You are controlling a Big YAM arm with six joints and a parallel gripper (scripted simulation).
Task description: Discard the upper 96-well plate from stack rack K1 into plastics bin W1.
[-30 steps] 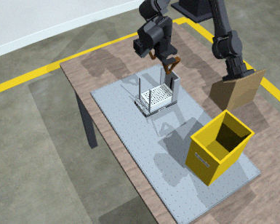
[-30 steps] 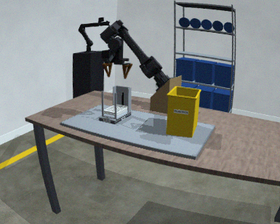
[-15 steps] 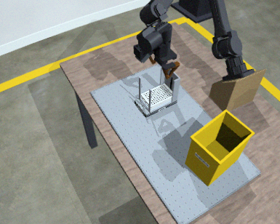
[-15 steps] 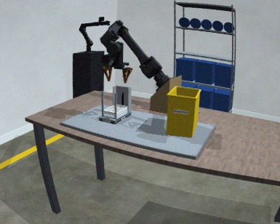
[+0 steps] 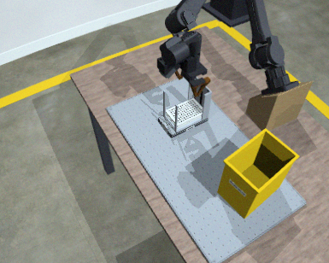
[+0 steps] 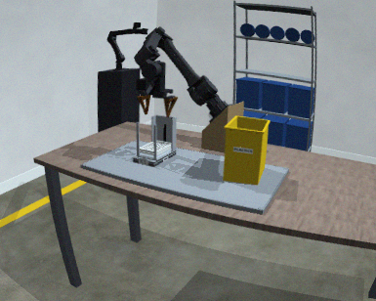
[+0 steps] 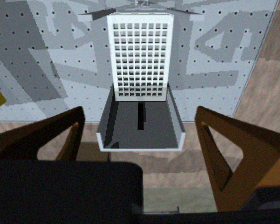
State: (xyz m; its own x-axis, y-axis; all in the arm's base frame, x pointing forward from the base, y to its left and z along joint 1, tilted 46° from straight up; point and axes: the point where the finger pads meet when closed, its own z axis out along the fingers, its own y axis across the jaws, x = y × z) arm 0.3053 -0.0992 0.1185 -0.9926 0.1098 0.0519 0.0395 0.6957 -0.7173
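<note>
The stack rack K1 (image 5: 185, 115) stands on the grey perforated mat (image 5: 202, 162), with thin posts and a grey back wall. The upper white 96-well plate (image 5: 184, 112) lies in it; it also shows in the exterior view (image 6: 151, 147) and in the wrist view (image 7: 140, 55). The lower plate is mostly hidden under it. My gripper (image 6: 157, 105) hangs open and empty above the rack's back wall, orange fingers spread wide; it shows in the wrist view (image 7: 140, 145) and in the top view (image 5: 198, 85). The yellow plastics bin W1 (image 5: 255, 171) stands upright on the mat, to the right of the rack.
A brown cardboard box (image 5: 279, 106) sits on the wooden table behind the bin, by the arm's base link. A metal shelf with blue boxes (image 6: 275, 73) stands behind the table. A black cabinet (image 6: 116, 98) stands at the back left.
</note>
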